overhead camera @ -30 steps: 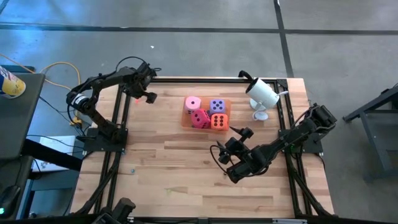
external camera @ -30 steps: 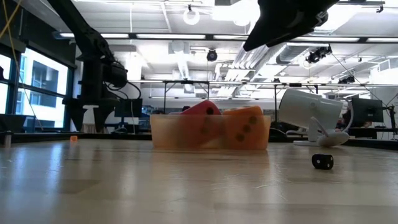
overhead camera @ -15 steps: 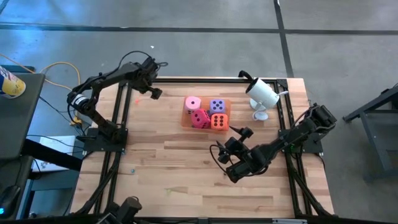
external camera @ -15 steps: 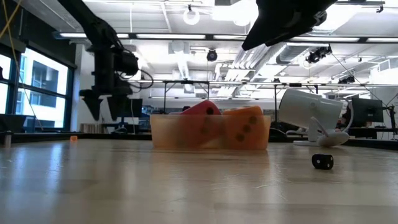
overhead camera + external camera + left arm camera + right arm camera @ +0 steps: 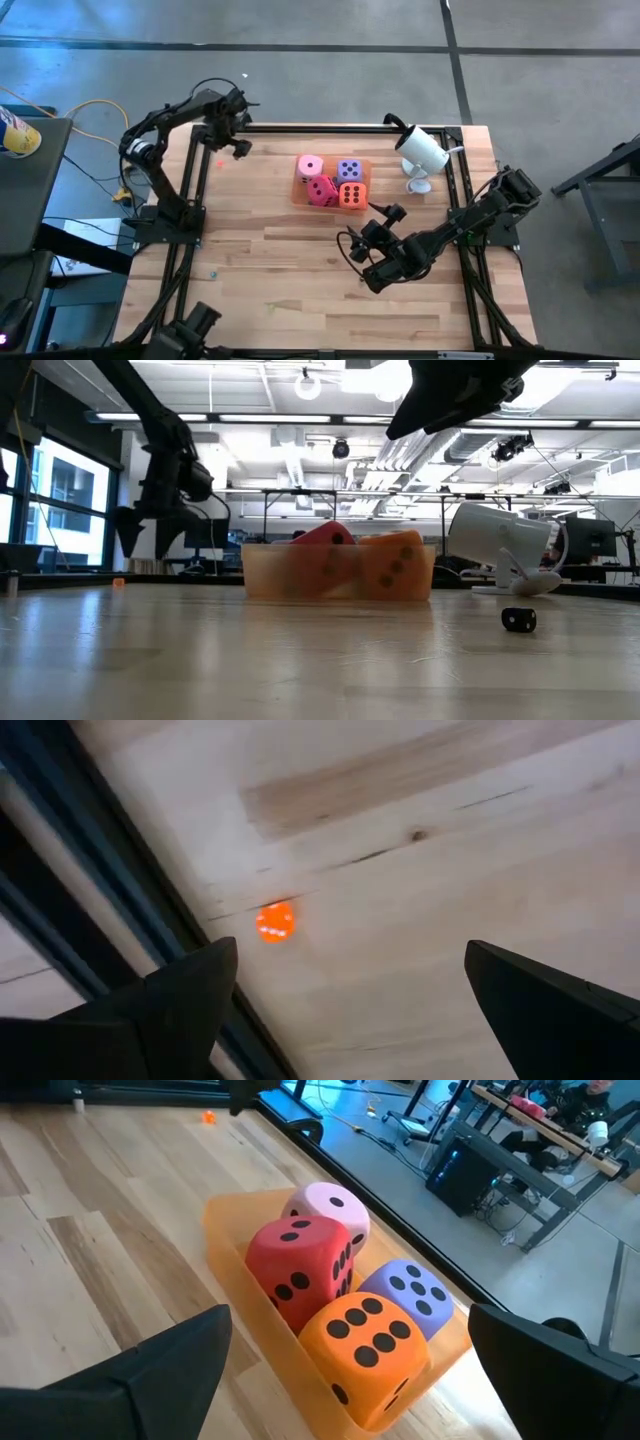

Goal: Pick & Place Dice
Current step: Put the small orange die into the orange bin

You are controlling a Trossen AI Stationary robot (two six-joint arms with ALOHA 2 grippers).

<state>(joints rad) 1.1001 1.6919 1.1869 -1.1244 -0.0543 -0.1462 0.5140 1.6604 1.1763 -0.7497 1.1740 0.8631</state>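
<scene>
Four big dice sit packed in a translucent orange tray point(image 5: 300, 196) at the table's middle far part: pink point(image 5: 328, 1208), red point(image 5: 300, 1265), lavender-purple point(image 5: 413, 1292) and orange point(image 5: 365, 1340). My right gripper point(image 5: 385, 212) hovers open just near-right of the tray, raised, facing the dice and touching nothing. My left gripper point(image 5: 228, 150) hangs open over the far-left corner, fingers pointing down point(image 5: 150, 545). A tiny orange die point(image 5: 275, 920) lies on the wood below it, between and beyond the fingers.
A white camera-like device point(image 5: 420, 152) stands on its foot at the far-right corner, right of the tray. A small black die point(image 5: 518, 620) lies on the table nearer the front right. Dark frame rails point(image 5: 110, 900) run along the table's left edge beside the left gripper.
My left gripper has shifted about over the far-left corner, first a little toward the right, then back toward the left and far edge, turning as it went; it has stayed open. The right arm and the dice have kept still.
</scene>
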